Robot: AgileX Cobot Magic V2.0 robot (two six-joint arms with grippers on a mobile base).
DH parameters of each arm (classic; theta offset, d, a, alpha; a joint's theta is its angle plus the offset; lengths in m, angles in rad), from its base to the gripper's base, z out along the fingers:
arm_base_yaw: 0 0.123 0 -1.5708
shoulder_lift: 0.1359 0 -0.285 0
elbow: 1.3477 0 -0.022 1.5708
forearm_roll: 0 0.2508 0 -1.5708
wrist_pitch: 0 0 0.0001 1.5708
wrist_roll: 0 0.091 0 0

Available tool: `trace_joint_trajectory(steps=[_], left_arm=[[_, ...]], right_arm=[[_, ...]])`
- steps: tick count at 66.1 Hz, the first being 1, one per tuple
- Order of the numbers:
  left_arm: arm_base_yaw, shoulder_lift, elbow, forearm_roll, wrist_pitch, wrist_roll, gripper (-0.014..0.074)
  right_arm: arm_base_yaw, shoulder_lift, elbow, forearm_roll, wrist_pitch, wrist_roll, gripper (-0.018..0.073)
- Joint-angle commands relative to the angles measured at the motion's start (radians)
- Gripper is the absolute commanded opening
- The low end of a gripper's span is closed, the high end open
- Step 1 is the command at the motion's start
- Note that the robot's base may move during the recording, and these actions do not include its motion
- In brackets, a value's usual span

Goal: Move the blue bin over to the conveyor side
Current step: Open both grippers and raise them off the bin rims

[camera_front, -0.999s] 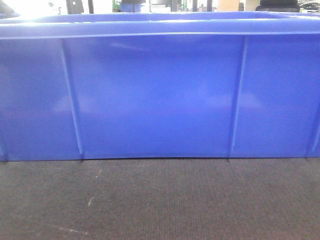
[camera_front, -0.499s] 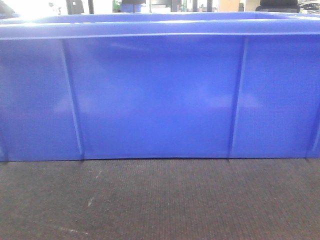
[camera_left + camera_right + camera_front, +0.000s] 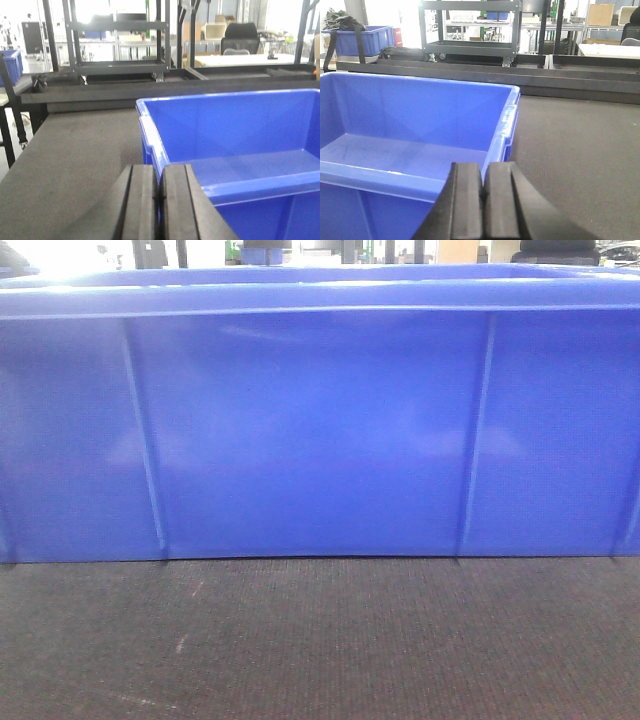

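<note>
Blue fills my front view: the bin (image 3: pixel 320 430) sits on the conveyor (image 3: pixel 320 640), its ribbed wall facing me. My left gripper (image 3: pixel 159 200) is clenched on nothing, just outside the bin's near-left corner. My right gripper (image 3: pixel 484 205) is likewise pressed closed and empty, at the near-right corner.

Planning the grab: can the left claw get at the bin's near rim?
Probably yes. The left claw, pads shut, sits by the bin corner with nothing between, but it must open first.
</note>
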Motion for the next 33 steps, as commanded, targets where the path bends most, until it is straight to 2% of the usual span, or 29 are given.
trace_joint_trajectory(steps=[1,20,25,33], left_arm=[[0.0,-0.014,0.001,0.002,-0.025,0.001,0.0004],[0.0,-0.014,0.001,-0.002,-0.023,0.001,0.0004],[0.03,-0.029,0.005,-0.008,-0.021,0.001,0.0004],[0.105,-0.07,0.044,-0.063,-0.007,0.001,0.0004]], right_arm=[[-0.003,-0.005,0.002,-0.007,-0.029,0.004,-0.0078],[-0.003,-0.005,0.002,-0.007,-0.029,0.004,-0.0078],[-0.003,-0.005,0.002,-0.007,-0.029,0.004,-0.0078],[-0.003,-0.005,0.002,-0.007,-0.029,0.004,-0.0078]])
